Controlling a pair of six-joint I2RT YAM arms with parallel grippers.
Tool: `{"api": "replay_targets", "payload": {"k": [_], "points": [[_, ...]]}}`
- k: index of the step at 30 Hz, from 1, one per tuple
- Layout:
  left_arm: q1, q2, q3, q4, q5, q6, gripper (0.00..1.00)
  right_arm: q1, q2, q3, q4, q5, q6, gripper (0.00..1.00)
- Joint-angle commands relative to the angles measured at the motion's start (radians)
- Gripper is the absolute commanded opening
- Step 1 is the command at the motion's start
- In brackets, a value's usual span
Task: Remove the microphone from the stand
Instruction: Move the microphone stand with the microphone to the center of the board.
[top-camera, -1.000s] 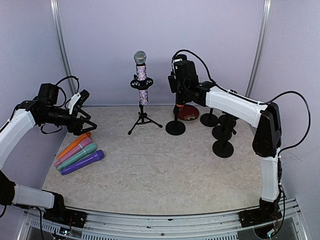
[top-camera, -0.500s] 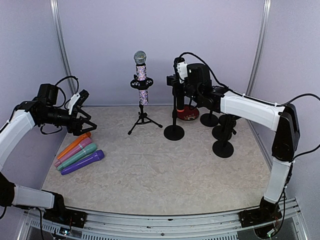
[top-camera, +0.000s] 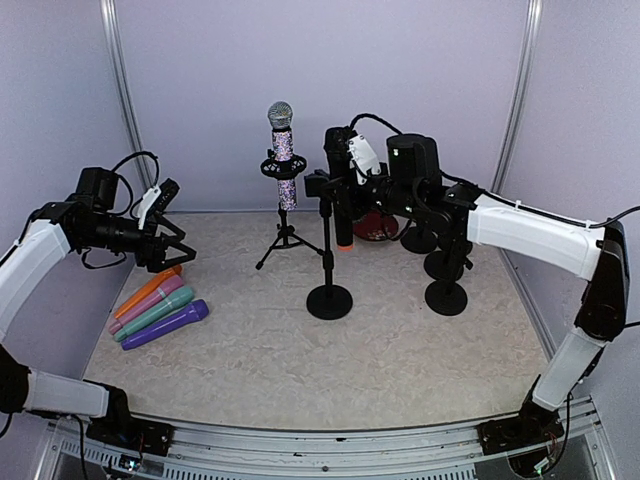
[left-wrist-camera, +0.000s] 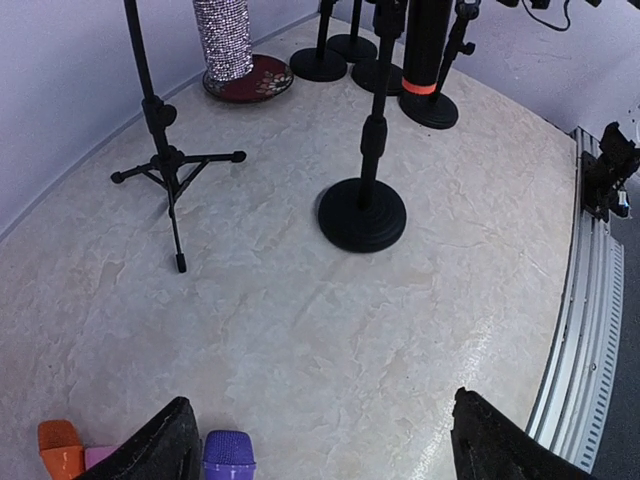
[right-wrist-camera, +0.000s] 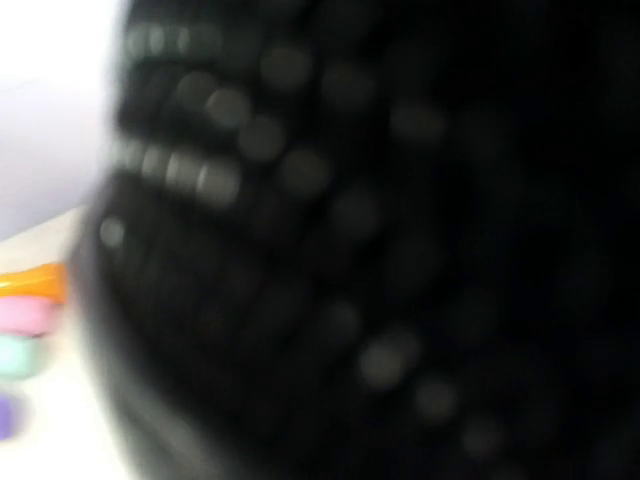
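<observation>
A black microphone (top-camera: 340, 190) with an orange band (top-camera: 343, 243) stands upright against the clip of a round-based stand (top-camera: 329, 300) in the middle of the table. My right gripper (top-camera: 352, 168) is shut on the microphone's upper body. In the right wrist view a blurred dark grille (right-wrist-camera: 330, 250) fills the frame and hides the fingers. The left wrist view shows the same stand (left-wrist-camera: 362, 213) and microphone (left-wrist-camera: 425, 45). My left gripper (top-camera: 170, 250) hangs open at the far left with nothing between its fingers (left-wrist-camera: 165, 445).
A glittery microphone (top-camera: 283, 150) sits on a tripod stand (top-camera: 288, 240) at the back. Several coloured microphones (top-camera: 160, 305) lie at the left below my left gripper. Empty round-based stands (top-camera: 445, 295) and a red dish (top-camera: 380, 230) are at the back right.
My right arm has swung left and toward the near side, and the black microphone and its stand have come along from the back to the table's middle. The left arm has not moved.
</observation>
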Motion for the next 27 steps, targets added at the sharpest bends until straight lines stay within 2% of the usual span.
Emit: {"api": "replay_targets", "payload": {"k": [1,2,3,4,15,24,25,26,27], "points": [[-0.028,0.01,-0.001,0.002,0.054,-0.002,0.86,0.073,-0.101,-0.054,0.13,-0.106,-0.006,0.01],[-0.034,0.011,-0.001,0.001,0.055,-0.002,0.88,0.09,-0.106,-0.067,0.155,-0.111,-0.012,0.01],[-0.043,0.015,0.001,0.0,0.056,-0.002,0.95,0.104,-0.103,-0.071,0.164,-0.115,-0.017,0.01],[-0.05,0.02,0.005,-0.004,0.059,-0.001,0.98,0.12,-0.097,-0.069,0.169,-0.119,-0.024,0.0],[-0.093,0.077,0.128,-0.039,0.197,0.037,0.99,0.244,-0.033,-0.079,0.384,-0.212,-0.081,0.0],[-0.208,0.118,0.165,-0.009,0.284,0.13,0.99,0.276,0.017,-0.128,0.407,-0.221,-0.103,0.01],[-0.214,0.124,0.169,-0.018,0.297,0.149,0.99,0.277,0.024,-0.124,0.396,-0.218,-0.098,0.05],[-0.222,0.131,0.177,-0.029,0.305,0.171,0.99,0.277,0.031,-0.115,0.376,-0.213,-0.095,0.13],[-0.231,0.136,0.183,-0.039,0.305,0.187,0.99,0.277,0.038,-0.106,0.351,-0.212,-0.093,0.29]]}}
